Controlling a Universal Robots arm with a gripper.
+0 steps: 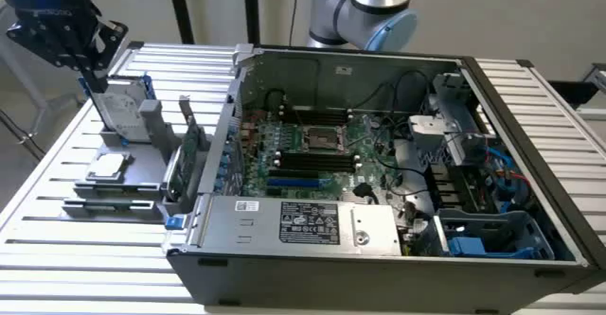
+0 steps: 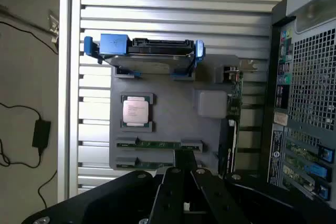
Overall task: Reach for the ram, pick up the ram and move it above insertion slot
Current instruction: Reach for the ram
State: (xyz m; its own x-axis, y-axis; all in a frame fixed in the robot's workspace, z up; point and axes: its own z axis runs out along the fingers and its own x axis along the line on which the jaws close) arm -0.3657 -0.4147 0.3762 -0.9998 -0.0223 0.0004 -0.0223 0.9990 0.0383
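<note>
1. The gripper point(image 1: 92, 81) point(image 2: 184, 156) hangs in the air at the exterior view's far left, above the grey holder tray point(image 1: 133, 180) point(image 2: 173, 124) and clear of everything on it. It is shut.
2. The ram point(image 2: 157, 143) is not in its grasp. It lies as a thin green stick in a narrow slot along one edge of the tray, and in the wrist view the gripper's tip appears just beside it.
3. Near the ram on the tray sits a square processor point(image 1: 109, 164) point(image 2: 136, 111) with a pale metal top.
4. At the tray's opposite edge a hard drive point(image 1: 118, 109) point(image 2: 144, 51) stands on edge in a blue-tabbed carrier.
5. A broader green card point(image 1: 194, 148) point(image 2: 236, 98) with a metal bracket stands upright on the tray's side next to the computer case point(image 1: 379, 258) point(image 2: 310, 77).
6. The case lies open on its side just beside the tray, its motherboard point(image 1: 313, 145) exposed, with dark memory slots near the middle.
7. Tray and case both rest on a slatted metal table point(image 1: 57, 152) point(image 2: 173, 3).
8. The robot arm point(image 1: 370, 10) rises behind the case.
9. A black power adapter point(image 2: 41, 132) with its cable lies on the floor beyond the table.
</note>
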